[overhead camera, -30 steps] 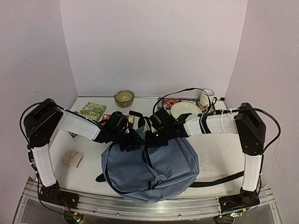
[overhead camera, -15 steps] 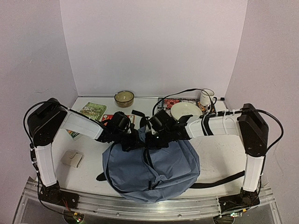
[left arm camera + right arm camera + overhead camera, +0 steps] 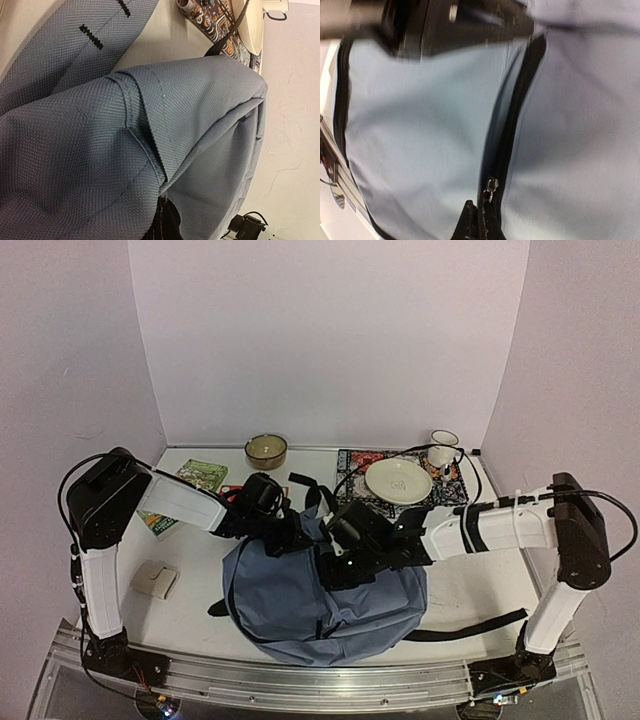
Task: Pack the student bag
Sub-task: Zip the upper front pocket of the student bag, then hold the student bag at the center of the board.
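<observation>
Right end effector (image 3: 332,568) on bag (image 3: 300,615), plate (image 3: 398,480) beyond

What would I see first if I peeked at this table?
A big blue-grey student bag fills the middle of the table. The left gripper pinches its fabric, and the right gripper is shut at its black zipper. Behind, a cream plate sits on a patterned mat.
</observation>
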Action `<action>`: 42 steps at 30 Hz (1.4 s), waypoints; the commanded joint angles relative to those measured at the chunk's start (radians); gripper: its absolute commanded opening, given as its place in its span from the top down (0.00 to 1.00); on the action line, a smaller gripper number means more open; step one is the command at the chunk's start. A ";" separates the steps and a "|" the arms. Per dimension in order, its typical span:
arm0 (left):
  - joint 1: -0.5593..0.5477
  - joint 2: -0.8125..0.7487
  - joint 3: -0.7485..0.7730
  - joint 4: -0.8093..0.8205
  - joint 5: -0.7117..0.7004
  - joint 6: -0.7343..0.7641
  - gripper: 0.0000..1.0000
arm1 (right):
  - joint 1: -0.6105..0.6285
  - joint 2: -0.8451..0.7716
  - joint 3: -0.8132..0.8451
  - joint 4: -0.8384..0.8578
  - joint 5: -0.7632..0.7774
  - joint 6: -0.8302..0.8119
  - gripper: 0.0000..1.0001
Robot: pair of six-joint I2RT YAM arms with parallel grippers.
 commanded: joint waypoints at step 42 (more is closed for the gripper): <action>-0.058 -0.420 -0.076 -0.281 -0.252 0.287 0.49 | 0.166 -0.053 0.046 -0.305 0.213 0.057 0.49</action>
